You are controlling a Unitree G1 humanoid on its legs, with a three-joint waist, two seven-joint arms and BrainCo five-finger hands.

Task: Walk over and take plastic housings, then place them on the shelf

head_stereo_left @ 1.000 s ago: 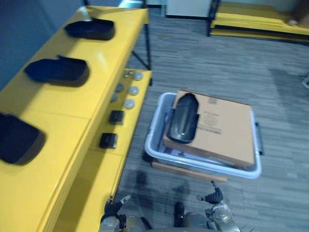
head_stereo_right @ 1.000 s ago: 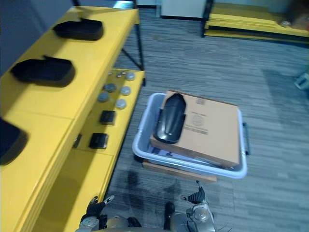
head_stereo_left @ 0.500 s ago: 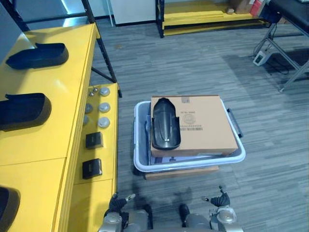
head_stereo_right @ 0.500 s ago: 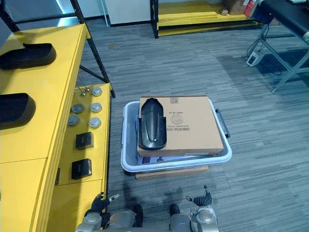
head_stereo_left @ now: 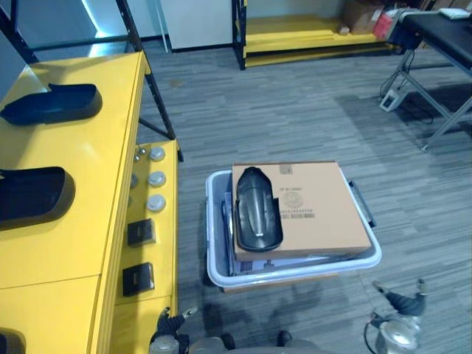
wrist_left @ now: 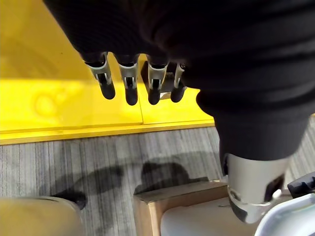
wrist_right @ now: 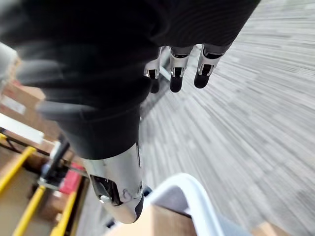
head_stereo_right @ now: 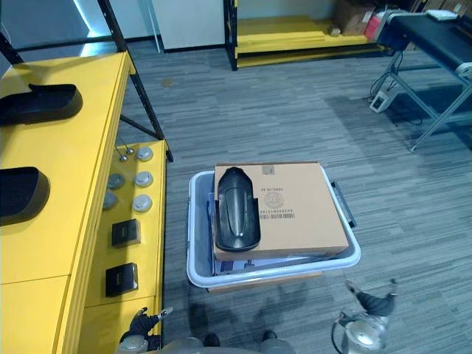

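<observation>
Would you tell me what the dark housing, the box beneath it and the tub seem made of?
Housing: glossy black moulded plastic, by its sheen. Box: matte brown cardboard, printed label. Tub: likely smooth pale grey plastic, rounded rim.

Grey striped carpet floor (head_stereo_left: 295, 110), low yellow rack (head_stereo_left: 310, 33) by far wall

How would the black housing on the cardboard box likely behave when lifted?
The black housing looks like a thin moulded shell, so probably stiff and light. Its glossy curved surface may slip in a loose grip. Lying loose on the flat cardboard box, it would likely slide if nudged.
</observation>
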